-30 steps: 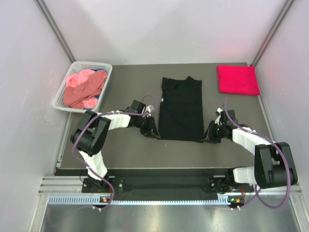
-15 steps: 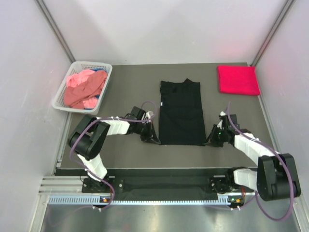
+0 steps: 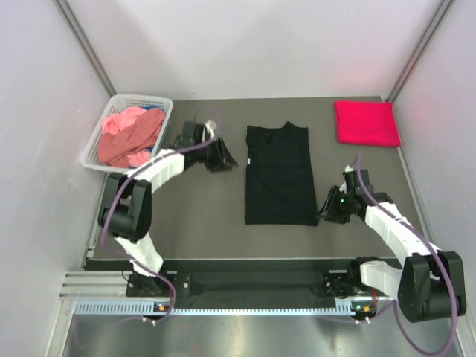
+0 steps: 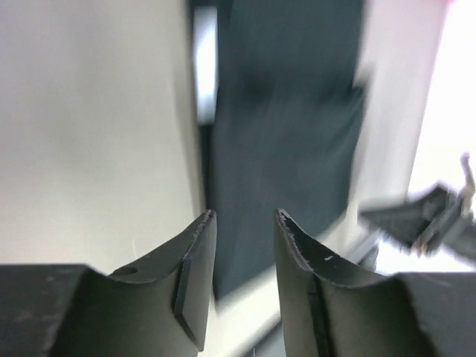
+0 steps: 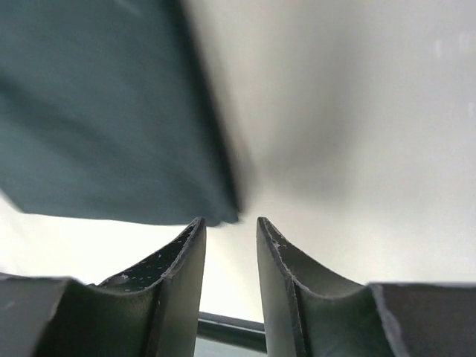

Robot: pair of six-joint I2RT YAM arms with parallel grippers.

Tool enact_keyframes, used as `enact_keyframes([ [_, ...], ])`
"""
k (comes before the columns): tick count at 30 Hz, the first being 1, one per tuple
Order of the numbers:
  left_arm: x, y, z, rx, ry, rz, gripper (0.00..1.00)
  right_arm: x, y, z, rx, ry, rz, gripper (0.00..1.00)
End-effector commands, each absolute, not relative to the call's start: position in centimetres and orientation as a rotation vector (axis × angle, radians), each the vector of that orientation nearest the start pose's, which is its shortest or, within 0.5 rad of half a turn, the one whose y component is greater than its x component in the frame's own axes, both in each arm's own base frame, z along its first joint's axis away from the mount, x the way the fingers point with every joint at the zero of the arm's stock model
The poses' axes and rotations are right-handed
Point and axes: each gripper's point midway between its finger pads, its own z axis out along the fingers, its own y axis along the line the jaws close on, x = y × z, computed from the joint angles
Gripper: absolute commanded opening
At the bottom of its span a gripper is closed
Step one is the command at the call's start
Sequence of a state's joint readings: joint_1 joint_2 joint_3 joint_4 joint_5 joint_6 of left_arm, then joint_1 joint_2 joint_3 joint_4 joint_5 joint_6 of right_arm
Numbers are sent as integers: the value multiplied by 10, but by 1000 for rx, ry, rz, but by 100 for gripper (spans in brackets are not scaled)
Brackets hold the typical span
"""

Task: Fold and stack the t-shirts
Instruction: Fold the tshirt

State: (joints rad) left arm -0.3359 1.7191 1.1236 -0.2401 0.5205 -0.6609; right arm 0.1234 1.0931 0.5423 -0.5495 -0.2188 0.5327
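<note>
A dark grey table [image 3: 201,223] seen from above, with two robot arms reaching over it from the near edge. A black shirt [image 3: 279,175] lies flat in the middle of the table, folded into a long rectangle with its collar at the far end. A red shirt [image 3: 367,123] sits folded in a neat square at the far right corner, well apart from the black one. At the far left corner stands a white basket [image 3: 165,111] holding crumpled pink shirts [image 3: 128,137], with a bit of blue cloth [image 3: 152,152] showing at its far edge. The left gripper [image 3: 222,156] hangs between the basket and the far left part of the black shirt, not touching either. In its wrist view the left gripper [image 4: 243,217] has its jaws a little apart with nothing between them, and the black shirt [image 4: 290,126] shows blurred beyond. The right gripper [image 3: 328,210] is just beside the near right corner of the black shirt. In its wrist view the right gripper [image 5: 227,223] also has its jaws slightly parted and empty, with the corner of the black shirt [image 5: 97,111] just ahead to the left.
</note>
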Motion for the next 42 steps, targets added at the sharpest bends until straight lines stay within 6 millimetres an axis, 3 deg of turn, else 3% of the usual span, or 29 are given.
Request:
enact_keyframes([
  [1, 429, -233, 138, -52, 2376, -1019, 40, 247, 98, 90, 380, 2533, 516, 34],
  [2, 444, -234, 127, -52, 2379, -1026, 39, 253, 105, 92, 356, 2538, 536, 34],
  [3, 464, -235, 142, -27, 2316, -1045, 38, 263, 122, 104, 282, 2506, 592, 34],
  [4, 475, -236, 143, -3, 2281, -1048, 38, 277, 137, 115, 228, 2451, 645, 34],
  [5, 495, -242, 146, 23, 2232, -1059, 38, 283, 149, 112, 202, 2459, 662, 34],
  [7, 512, -245, 147, 44, 2205, -1089, 38, 296, 187, 131, 58, 2404, 743, 34],
  [8, 523, -255, 145, 77, 2191, -1141, 38, 302, 200, 125, 15, 2421, 757, 33],
  [9, 529, -260, 145, 98, 2175, -1173, 38, 303, 221, 134, -89, 2390, 799, 29],
  [10, 533, -264, 133, 97, 2179, -1207, 38, 308, 240, 130, -166, 2375, 886, 28],
  [11, 541, -272, 148, 153, 2083, -1254, 38, 309, 250, 129, -216, 2364, 926, 27],
  [12, 545, -274, 148, 153, 2055, -1268, 38, 313, 260, 132, -250, 2341, 967, 27],
  [13, 549, -275, 138, 121, 2062, -1286, 38, 308, 273, 134, -309, 2321, 1072, 27],
  [14, 555, -276, 140, 122, 2040, -1285, 38, 315, 283, 129, -339, 2289, 1127, 27],
  [15, 560, -276, 128, 112, 2051, -1284, 38, 317, 294, 127, -372, 2287, 1195, 26],
  [16, 562, -278, 124, 118, 2052, -1289, 38, 319, 298, 136, -385, 2258, 1220, 25],
  [17, 568, -280, 128, 130, 2034, -1292, 38, 322, 301, 124, -373, 2288, 1232, 24],
  [18, 571, -280, 125, 136, 2034, -1300, 38, 329, 306, 128, -378, 2274, 1244, 21],
  [19, 572, -282, 113, 136, 2047, -1314, 38, 329, 310, 126, -382, 2277, 1264, 19],
  [22, 583, -286, 106, 123, 2024, -1330, 38, 335, 317, 108, -372, 2312, 1279, 13],
  [28, 602, -286, 94, 83, 1997, -1357, 38, 330, 322, 80, -357, 2368, 1280, 8],
  [30, 608, -288, 101, 79, 1965, -1374, 36, 325, 326, 74, -363, 2381, 1288, 7],
  [34, 616, -291, 94, 69, 1944, -1406, 12, 319, 330, 56, -355, 2423, 1292, 6],
  [35, 619, -291, 98, 74, 1929, -1402, 0, 317, 329, 52, -333, 2445, 1291, 5],
  [42, 641, -279, 98, -37, 1882, -1391, 0, 299, 318, 22, -273, 2520, 1241, 3],
])
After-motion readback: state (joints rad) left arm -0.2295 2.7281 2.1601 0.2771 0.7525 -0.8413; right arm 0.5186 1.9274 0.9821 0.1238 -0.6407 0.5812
